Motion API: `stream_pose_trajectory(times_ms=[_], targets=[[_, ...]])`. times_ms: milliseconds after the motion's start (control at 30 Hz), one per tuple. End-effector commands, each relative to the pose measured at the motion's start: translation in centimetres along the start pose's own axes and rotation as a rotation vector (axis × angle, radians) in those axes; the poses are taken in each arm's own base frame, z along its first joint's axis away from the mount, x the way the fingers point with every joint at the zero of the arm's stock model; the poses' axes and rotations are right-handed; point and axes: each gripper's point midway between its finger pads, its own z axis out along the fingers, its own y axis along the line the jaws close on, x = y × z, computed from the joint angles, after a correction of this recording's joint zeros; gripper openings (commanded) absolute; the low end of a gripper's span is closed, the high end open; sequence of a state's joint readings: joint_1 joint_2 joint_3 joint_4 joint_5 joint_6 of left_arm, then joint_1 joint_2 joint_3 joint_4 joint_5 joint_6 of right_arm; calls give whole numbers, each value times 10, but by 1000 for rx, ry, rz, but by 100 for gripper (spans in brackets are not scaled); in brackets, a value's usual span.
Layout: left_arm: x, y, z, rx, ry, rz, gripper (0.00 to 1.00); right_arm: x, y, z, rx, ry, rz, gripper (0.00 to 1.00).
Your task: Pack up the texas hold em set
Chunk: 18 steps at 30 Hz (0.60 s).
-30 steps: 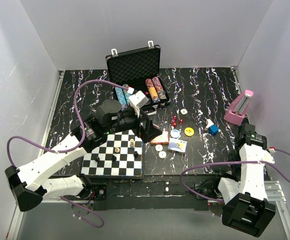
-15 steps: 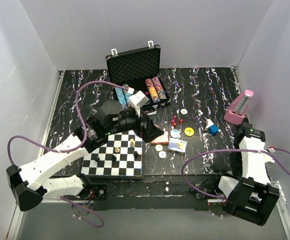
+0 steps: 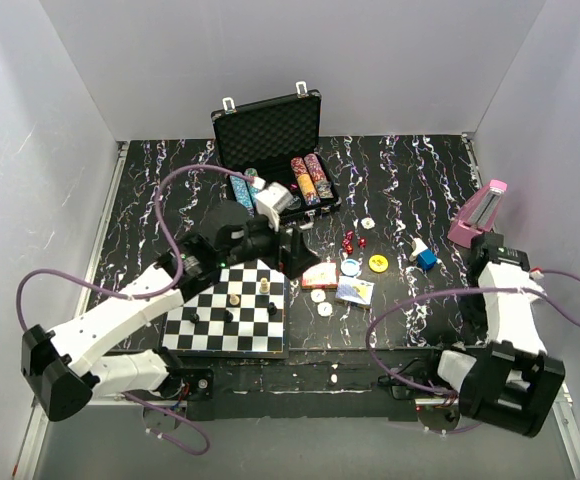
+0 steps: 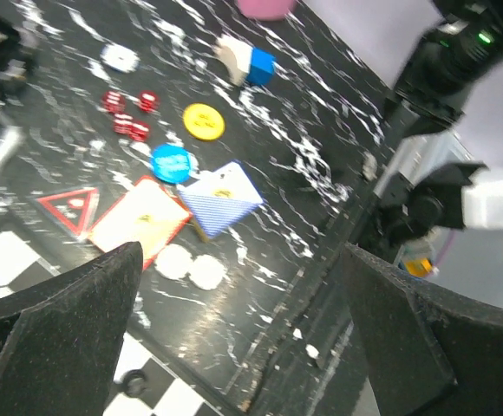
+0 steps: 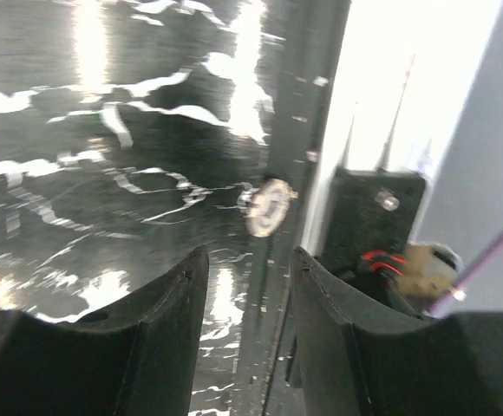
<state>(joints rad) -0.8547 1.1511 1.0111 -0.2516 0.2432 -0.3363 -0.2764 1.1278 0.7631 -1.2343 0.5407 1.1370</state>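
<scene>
Two pincers hold nothing: the left gripper (image 4: 241, 251) is spread wide near small red dice (image 4: 128, 117); the right gripper (image 5: 249, 260) is half spread over the black marbled table (image 5: 104, 130), near right.

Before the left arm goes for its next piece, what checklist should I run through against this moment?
1. Briefcase open, lid upright: ok.
2. Left gripper open wide and empty: ok.
3. Red dice, yellow button and blue button unobstructed in the left wrist view: ok.
4. Set fully packed: not ok; those pieces lie loose outside the briefcase.
5. Right gripper close to a round white chip, holding nothing: ok.
6. Free slot in the briefcase for the loose pieces: cannot tell.
</scene>
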Motion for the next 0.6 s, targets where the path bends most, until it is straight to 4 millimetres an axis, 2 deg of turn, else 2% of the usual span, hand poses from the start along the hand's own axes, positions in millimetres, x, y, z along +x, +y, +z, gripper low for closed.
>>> stream_pose_trajectory(times_ms=[0,67,167,233,367,467,567], targets=[[-40,40,-33,-149,-111,20,98,-26,38,-39,-355,-132,-94,50],[-42,61,-42,-209,-129,5,98,-31,60,-69,-605,-198,-137,50],[-42,97,-55,-295,-142,-54,98,-22,89,-123,-996,-263,-253,50],[-39,120,-65,-343,-148,-110,98,-16,100,-147,-1148,-287,-307,52],[-35,157,-85,-450,-192,-145,98,-3,119,-164,-1249,-215,-435,53],[-30,175,-94,-527,-192,-116,98,21,141,-174,-1327,-128,-558,53],[-24,186,-98,-581,-158,-87,98,56,157,-175,-1276,-164,-752,54]])
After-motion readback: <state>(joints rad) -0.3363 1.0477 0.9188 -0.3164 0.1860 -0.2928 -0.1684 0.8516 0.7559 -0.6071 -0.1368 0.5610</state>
